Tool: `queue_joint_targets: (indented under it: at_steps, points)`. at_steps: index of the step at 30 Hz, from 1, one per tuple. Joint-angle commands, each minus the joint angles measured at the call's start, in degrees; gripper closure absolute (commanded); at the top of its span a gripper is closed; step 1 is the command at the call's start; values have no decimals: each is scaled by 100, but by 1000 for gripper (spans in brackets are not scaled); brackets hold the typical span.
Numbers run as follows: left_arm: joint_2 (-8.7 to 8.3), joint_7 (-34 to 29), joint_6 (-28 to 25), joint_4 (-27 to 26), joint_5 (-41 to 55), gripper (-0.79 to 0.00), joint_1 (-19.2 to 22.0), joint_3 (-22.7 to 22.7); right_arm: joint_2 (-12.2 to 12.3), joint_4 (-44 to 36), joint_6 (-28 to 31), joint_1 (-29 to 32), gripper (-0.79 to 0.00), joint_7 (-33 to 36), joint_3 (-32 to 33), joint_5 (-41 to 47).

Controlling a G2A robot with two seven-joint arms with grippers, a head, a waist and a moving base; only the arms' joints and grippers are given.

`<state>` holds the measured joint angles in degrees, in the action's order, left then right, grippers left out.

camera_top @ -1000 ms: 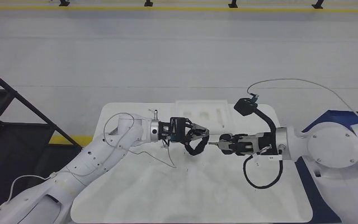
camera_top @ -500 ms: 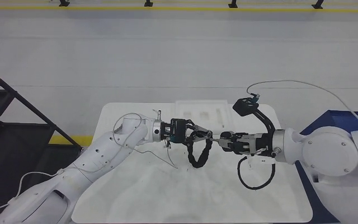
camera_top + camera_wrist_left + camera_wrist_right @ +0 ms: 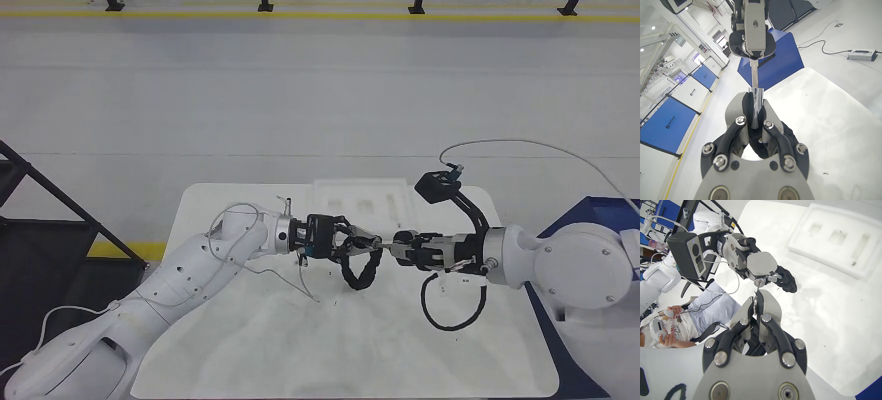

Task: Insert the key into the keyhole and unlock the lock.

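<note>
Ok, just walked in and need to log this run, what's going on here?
The left end effector grips a chrome-cylinder lock with a black cable loop above the white table. The right end effector pinches a flat silver metal key, whose tip meets the keyhole; most of the blade is outside, nothing unlocked yet.

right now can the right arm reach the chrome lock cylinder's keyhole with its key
Probably yes: the silver key, in the right gripper, touches the end of the chrome lock cylinder, held by the left gripper; nothing between.
</note>
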<state>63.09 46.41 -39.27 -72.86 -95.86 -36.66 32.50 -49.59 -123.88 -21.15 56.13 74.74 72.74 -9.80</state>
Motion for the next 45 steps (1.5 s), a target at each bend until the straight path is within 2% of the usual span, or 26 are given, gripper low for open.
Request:
queue_joint_targets:
  at_steps: [1,12,42,43,44,45]
  points:
    - [8,4,-15,11,-8,0,-10,18,4,9,-1,-6,0,-13,-5,6]
    - [47,44,-86,22,-85,0,-53,127,29,44,-23,-31,0,-72,-54,14]
    - [129,-374,-347,-203,-168,0,-179,400,24,143,-350,-280,0,-231,-542,-95]
    - [132,-382,-362,-201,-159,0,-187,407,23,166,-353,-290,-329,-218,-552,-67]
    - [135,-394,-379,-198,-147,0,-195,414,22,187,-352,-304,-785,-211,-562,-50]
    - [138,-408,-400,-192,-129,0,-202,420,21,204,-346,-316,-785,-203,-572,-17]
